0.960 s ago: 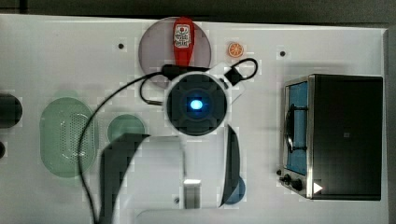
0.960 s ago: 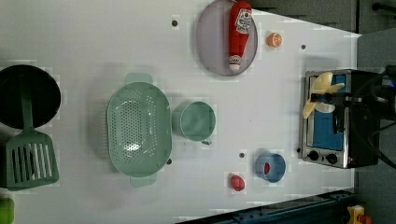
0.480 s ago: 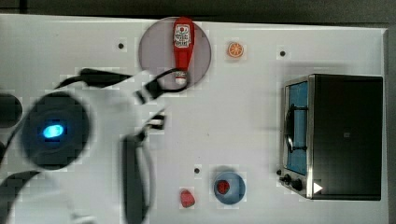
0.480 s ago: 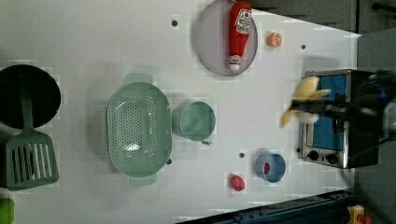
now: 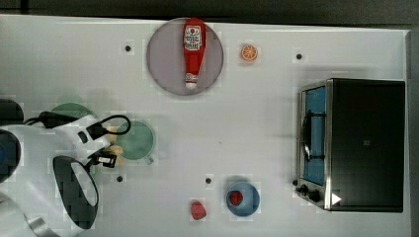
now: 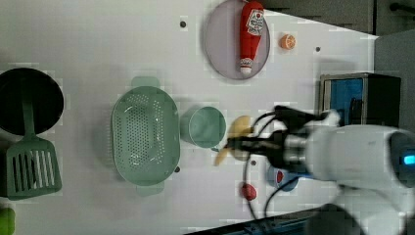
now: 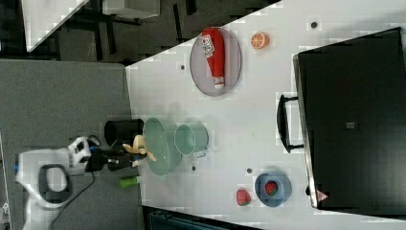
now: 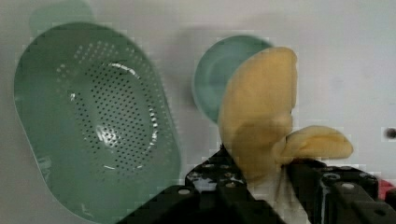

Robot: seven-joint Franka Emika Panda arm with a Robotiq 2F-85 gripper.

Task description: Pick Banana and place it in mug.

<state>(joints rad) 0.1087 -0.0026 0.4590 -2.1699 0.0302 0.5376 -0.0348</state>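
basket (image 5: pixel 69 109) mostly hidden under arm, mug (image 8: pixel 224 70) half behind banana (image 8: pixel 261 112)

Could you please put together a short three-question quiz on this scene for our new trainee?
1. True or false: the banana already lies inside the mug.
2. What lies on the round grey plate? A) an orange slice B) a red ketchup bottle C) a spatula
3. Fill in: in the left view, the perforated basket stands directly to the mug's ____.

Key
1. False: the gripper holds the banana between its fingers, in the air near the mug.
2. B: the ketchup bottle lies on the plate.
3. Left.
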